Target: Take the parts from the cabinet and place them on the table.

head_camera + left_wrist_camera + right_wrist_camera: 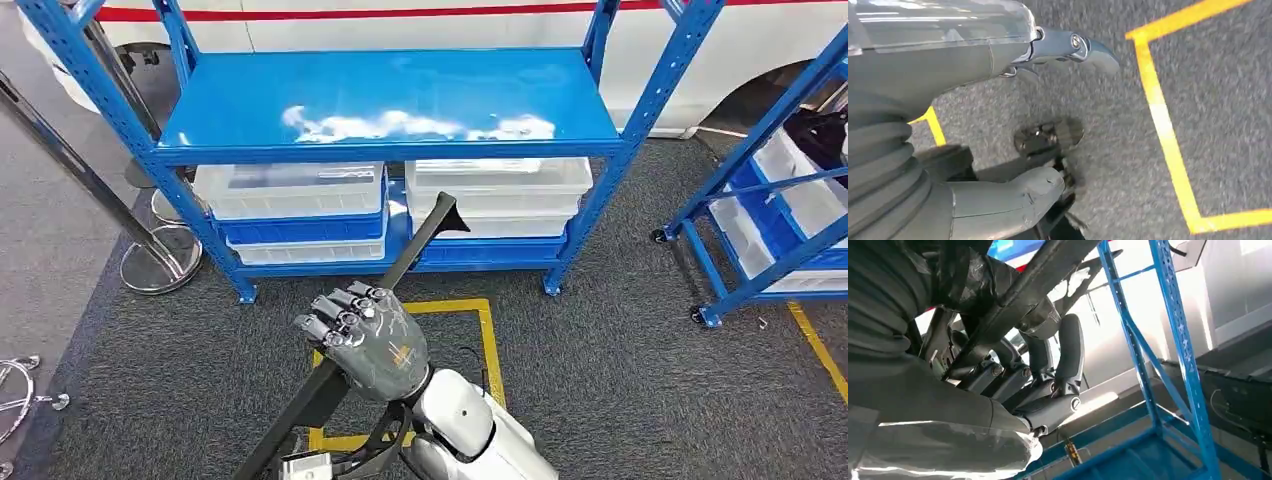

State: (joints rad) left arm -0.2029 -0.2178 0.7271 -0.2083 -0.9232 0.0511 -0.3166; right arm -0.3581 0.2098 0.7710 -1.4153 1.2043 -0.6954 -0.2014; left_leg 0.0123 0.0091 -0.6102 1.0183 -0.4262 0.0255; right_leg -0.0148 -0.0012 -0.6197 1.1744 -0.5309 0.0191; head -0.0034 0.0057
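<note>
Black strip in the right hand, carried in front of the blue rack.

Fingers wrap around the long strip near its middle, probably so it balances while carried; its forked end points toward the lower shelf. That shelf holds two stacks of bins, clear over blue. One strip is in hand, not yet on any table. The left hand hangs over the grey carpet; it is spread open.
</note>
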